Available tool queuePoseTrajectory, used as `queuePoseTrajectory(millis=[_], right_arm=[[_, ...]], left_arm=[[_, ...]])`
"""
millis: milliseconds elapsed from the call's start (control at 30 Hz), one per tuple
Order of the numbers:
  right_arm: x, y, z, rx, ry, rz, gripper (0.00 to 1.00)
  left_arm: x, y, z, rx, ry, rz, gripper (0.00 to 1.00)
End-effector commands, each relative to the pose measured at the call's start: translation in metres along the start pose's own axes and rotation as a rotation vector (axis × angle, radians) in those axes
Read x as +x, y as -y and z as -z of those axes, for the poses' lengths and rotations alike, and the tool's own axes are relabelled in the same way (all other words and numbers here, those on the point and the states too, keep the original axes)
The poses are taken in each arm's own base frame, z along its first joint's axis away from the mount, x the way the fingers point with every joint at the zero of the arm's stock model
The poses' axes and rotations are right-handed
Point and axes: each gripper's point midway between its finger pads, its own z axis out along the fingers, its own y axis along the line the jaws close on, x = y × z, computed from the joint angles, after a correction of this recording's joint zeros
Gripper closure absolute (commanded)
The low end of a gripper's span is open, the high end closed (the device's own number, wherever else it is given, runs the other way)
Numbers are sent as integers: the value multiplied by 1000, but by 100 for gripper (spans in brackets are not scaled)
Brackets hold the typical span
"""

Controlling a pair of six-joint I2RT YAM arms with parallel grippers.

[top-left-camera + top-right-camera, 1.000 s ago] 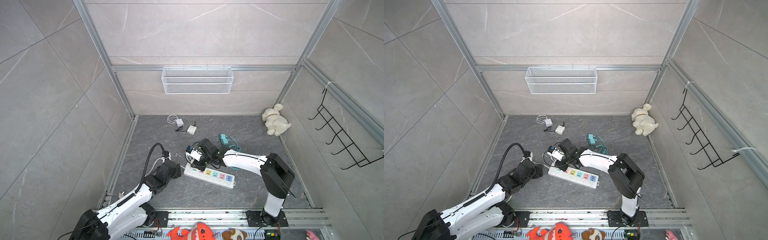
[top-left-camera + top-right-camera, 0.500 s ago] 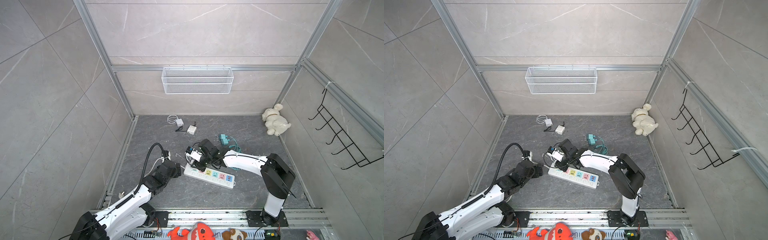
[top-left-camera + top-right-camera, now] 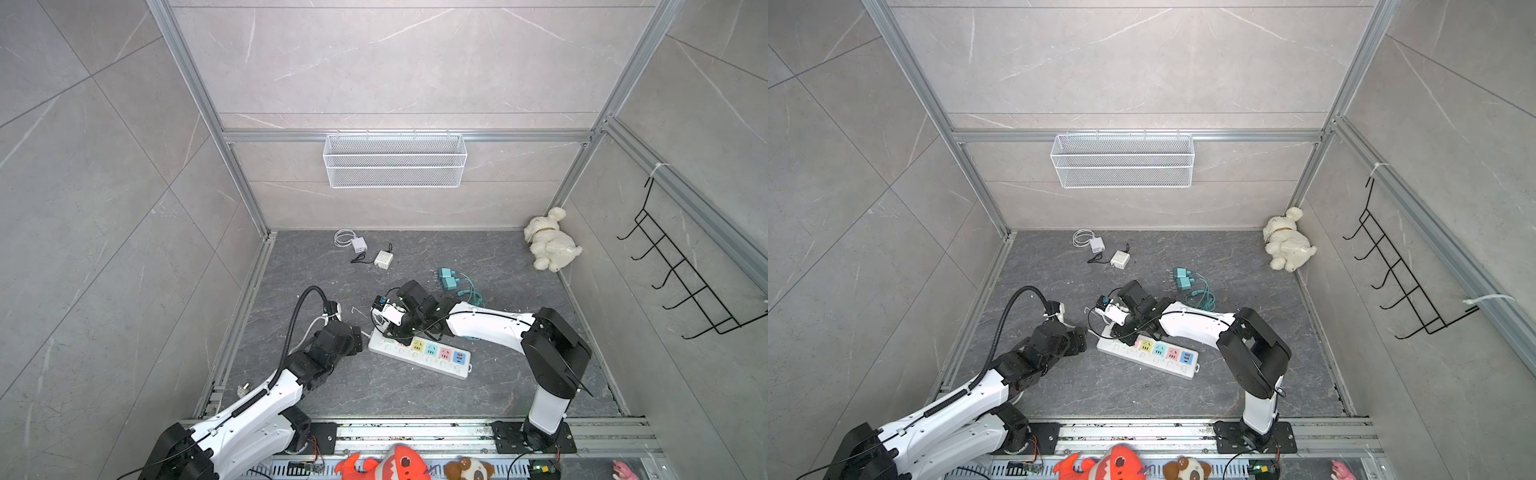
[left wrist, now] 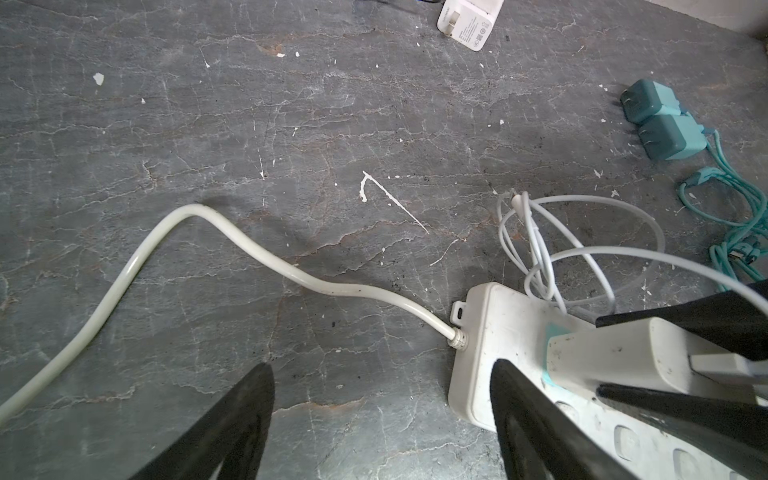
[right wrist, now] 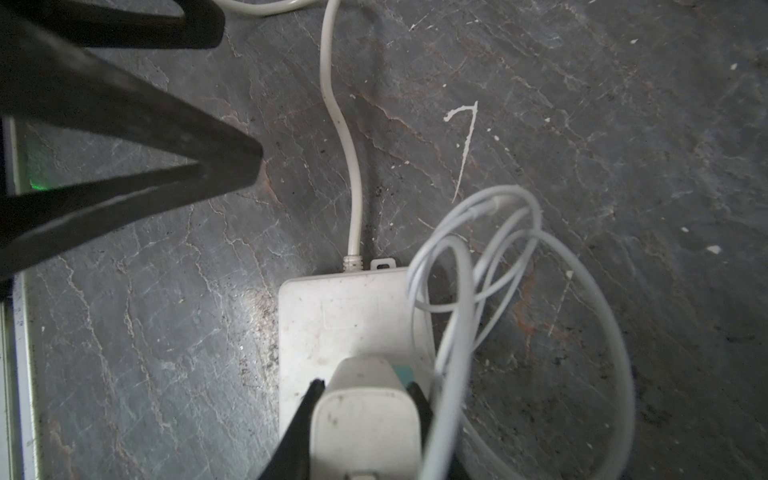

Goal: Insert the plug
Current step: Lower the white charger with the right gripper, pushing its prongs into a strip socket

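A white power strip (image 3: 446, 365) (image 3: 1177, 368) with coloured sockets lies on the dark floor. My right gripper (image 5: 365, 386) (image 3: 392, 332) is shut on a white plug (image 5: 365, 419) (image 4: 602, 353). It holds the plug upright on the teal socket at the strip's (image 5: 332, 316) cord end. Whether the pins are fully in is hidden. The plug's thin white cable (image 5: 498, 257) loops beside it. My left gripper (image 4: 380, 370) (image 3: 357, 334) is open and low over the floor. One of its fingers (image 4: 523, 407) lies over the strip's (image 4: 490, 332) corner.
The strip's thick cord (image 4: 208, 232) snakes away across the floor. Two teal chargers (image 3: 446, 278) with cable and two white chargers (image 3: 383, 259) lie farther back. A plush dog (image 3: 548, 243) sits in the back right corner. A wire basket (image 3: 395, 160) hangs on the back wall.
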Motion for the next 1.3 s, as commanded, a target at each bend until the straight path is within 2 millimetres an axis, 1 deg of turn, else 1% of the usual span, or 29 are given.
queuePoseTrajectory(millis=[0, 200, 467, 733, 900, 1100, 1233, 1267], right_arm=[[32, -7, -3, 1, -99, -4, 95], [48, -8, -8, 10, -119, -22, 95], [63, -9, -15, 10, -167, -48, 95], [79, -7, -18, 35, -219, -62, 95], [85, -7, -19, 52, -222, -75, 95], [91, -11, -25, 56, -227, -87, 94], [92, -10, -27, 69, -229, -93, 93], [93, -9, -28, 76, -235, -92, 92]], left_arm=[[-13, 4, 2, 15, 49, 10, 16], [-23, 10, 3, 22, 71, -4, 16], [-33, 19, 1, 37, 77, -22, 16], [-49, 21, 6, 24, 125, -45, 16], [-58, 22, 10, 16, 151, -50, 16], [-71, 22, 14, -7, 185, -75, 16], [-77, 24, 15, -20, 181, -100, 16], [-80, 22, 15, -39, 194, -101, 16]])
